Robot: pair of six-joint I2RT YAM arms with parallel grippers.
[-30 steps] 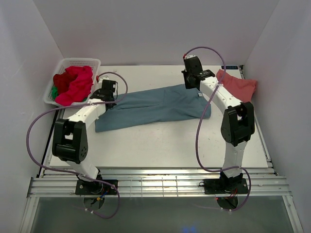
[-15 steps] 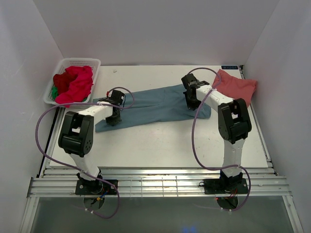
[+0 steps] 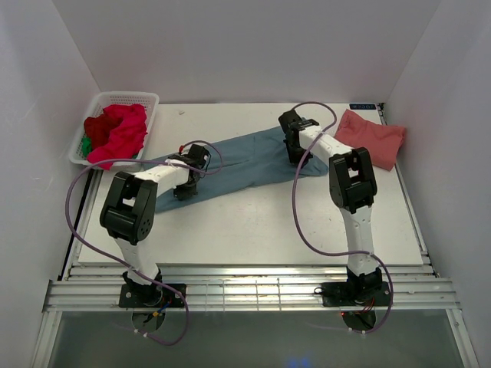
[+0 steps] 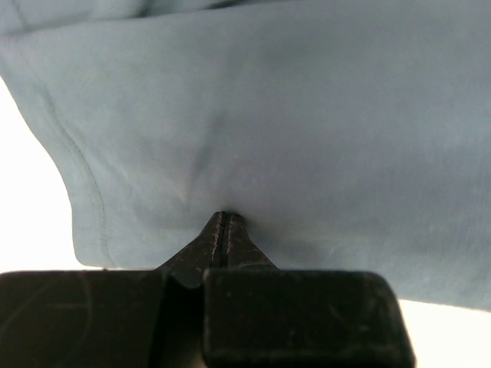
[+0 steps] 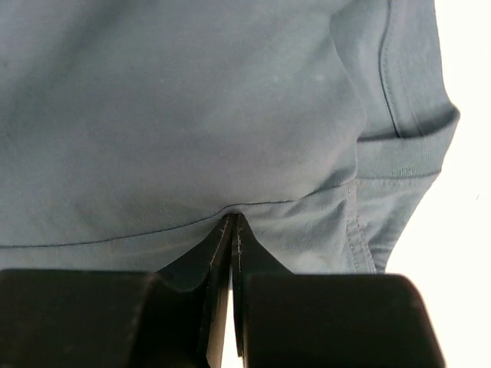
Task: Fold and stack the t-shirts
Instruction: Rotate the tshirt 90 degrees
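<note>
Top external shows both arms bent low over the bench (image 3: 253,222); left hand (image 4: 222,221) and right hand (image 5: 232,222) each pinch tight on the soft teal t-shirt (image 3: 245,162) (smooth knit, ribbed band (image 5: 399,149) right of the right fingertips), which lies stretched between them

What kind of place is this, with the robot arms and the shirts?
Probably a robot practice booth, not a home: plain white walls box in a table, a left arm and right arm are bolted at its edge, and a basket holds shirts.
</note>
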